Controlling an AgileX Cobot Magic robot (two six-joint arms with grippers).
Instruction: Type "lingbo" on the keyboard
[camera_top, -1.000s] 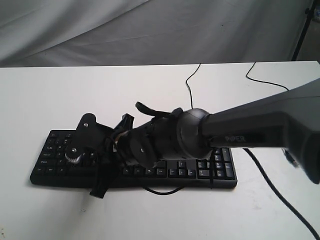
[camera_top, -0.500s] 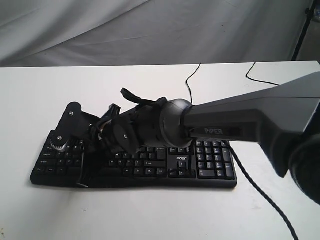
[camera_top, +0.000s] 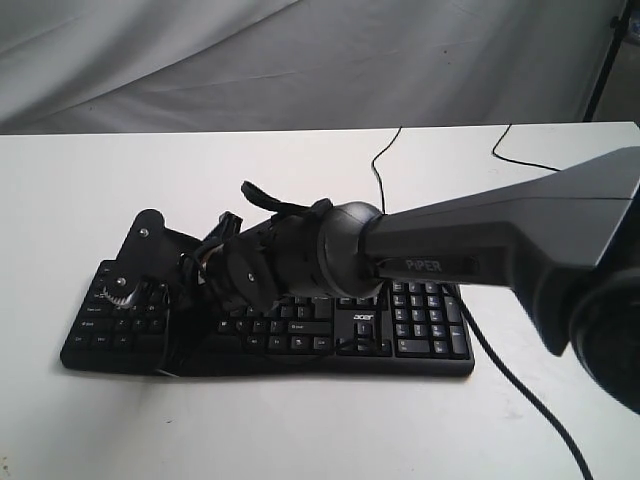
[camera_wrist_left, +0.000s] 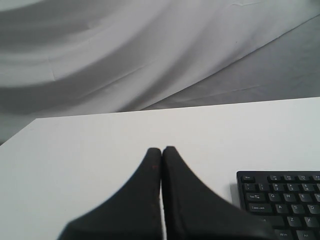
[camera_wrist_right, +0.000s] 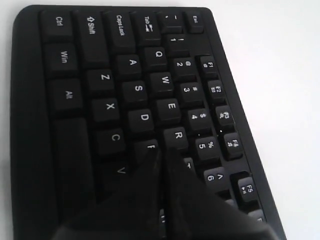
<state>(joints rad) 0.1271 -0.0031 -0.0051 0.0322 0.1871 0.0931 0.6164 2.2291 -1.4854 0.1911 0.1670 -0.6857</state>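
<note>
The black keyboard (camera_top: 420, 330) lies along the white table (camera_top: 300, 430), its "acer" logo showing beside the number pad. My right arm reaches across it to the letter keys at its left end. The right gripper (camera_top: 172, 340) points down there, and its fingers stand shut with nothing held. In the right wrist view the tips (camera_wrist_right: 161, 151) hang over the keyboard (camera_wrist_right: 100, 75) at the F, R and T keys; whether they touch a key cannot be told. My left gripper (camera_wrist_left: 161, 149) is shut and empty over bare table, beside the keyboard's Esc corner (camera_wrist_left: 280, 200). The exterior view does not show it.
The keyboard's thin cable (camera_top: 380, 170) runs toward the table's far edge. A second black cable (camera_top: 530, 160) lies at the far right, and another (camera_top: 520, 390) trails off the front right. Grey cloth (camera_top: 300, 60) hangs behind, with a stand leg (camera_top: 605, 60) at top right.
My right arm has shifted a little left along the keyboard, over the left letter keys, uncovering the acer logo. In the last half second it only settled slightly.
</note>
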